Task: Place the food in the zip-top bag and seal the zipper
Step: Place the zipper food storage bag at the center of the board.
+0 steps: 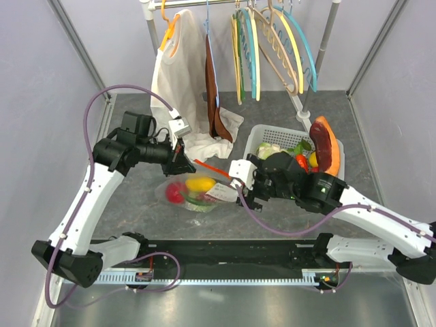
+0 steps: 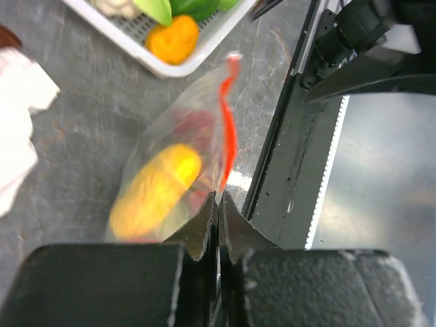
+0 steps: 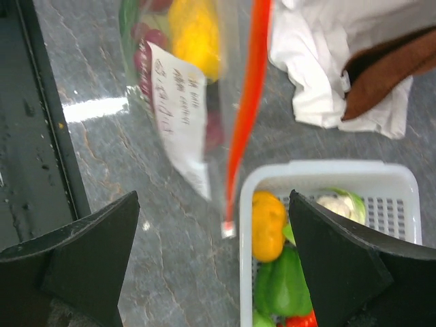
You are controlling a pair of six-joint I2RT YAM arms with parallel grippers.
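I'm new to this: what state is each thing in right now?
zip-top bag: holds yellow, red and green food.
zipper: cannot tell whether sealed.
left gripper: shut on the zip-top bag's edge.
right gripper: open, holding nothing.
white basket: has food inside.

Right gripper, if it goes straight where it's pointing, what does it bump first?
Probably the zip-top bag, near the end of its zipper, straight ahead of the open right gripper; depth is unclear.
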